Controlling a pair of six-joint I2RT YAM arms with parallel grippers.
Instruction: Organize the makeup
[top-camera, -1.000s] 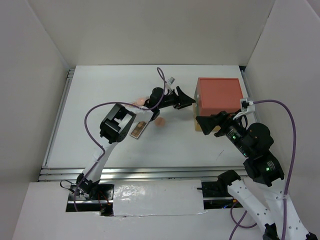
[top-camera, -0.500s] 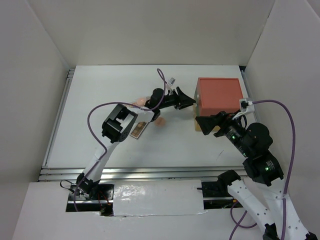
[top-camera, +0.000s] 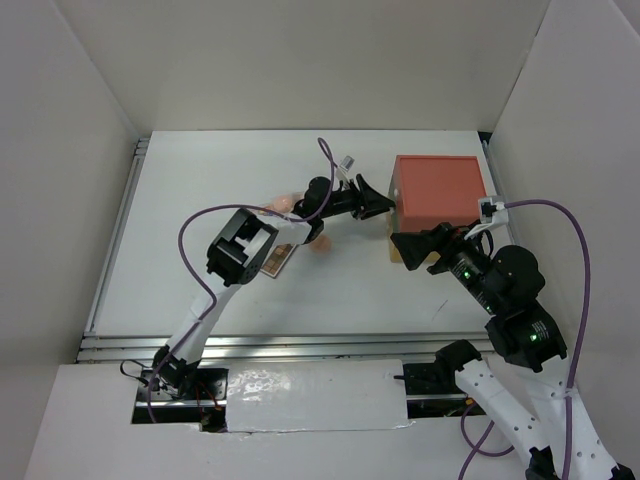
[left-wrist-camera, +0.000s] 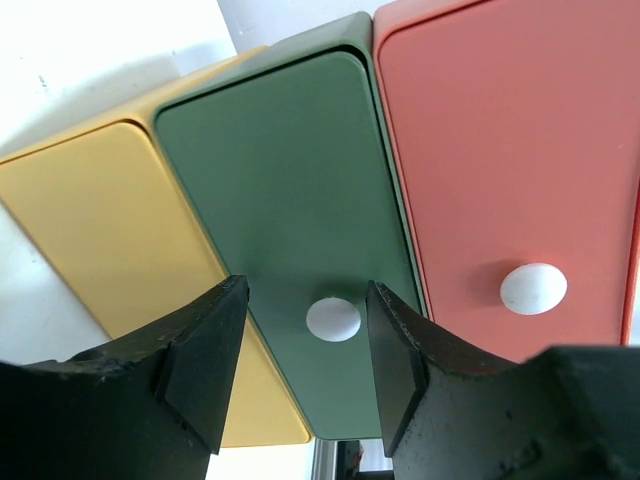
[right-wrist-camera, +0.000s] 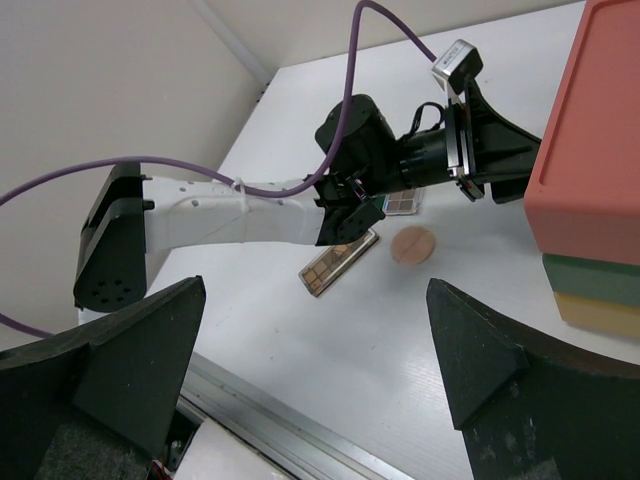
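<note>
My left gripper (top-camera: 381, 204) is open at the front of the drawer box (top-camera: 440, 188). In the left wrist view its fingers (left-wrist-camera: 205, 352) stand on either side of the white knob (left-wrist-camera: 333, 319) of the green drawer (left-wrist-camera: 290, 190), without touching it. My right gripper (top-camera: 402, 252) is open and empty, hovering by the box's near left corner. A long eyeshadow palette (right-wrist-camera: 340, 262), a round peach compact (right-wrist-camera: 414, 244) and a smaller palette (right-wrist-camera: 403, 203) lie on the table left of the box. Another peach compact (top-camera: 284, 203) lies partly hidden behind the left arm.
The box has a yellow drawer (left-wrist-camera: 110, 250) and a red drawer (left-wrist-camera: 510, 150) with its own white knob (left-wrist-camera: 533, 288) on either side of the green one. White walls enclose the table (top-camera: 200, 200). A metal rail (right-wrist-camera: 300, 420) runs along the near edge.
My left gripper has crept slightly to the right, closer to the drawer fronts. The right arm and the makeup have not moved.
</note>
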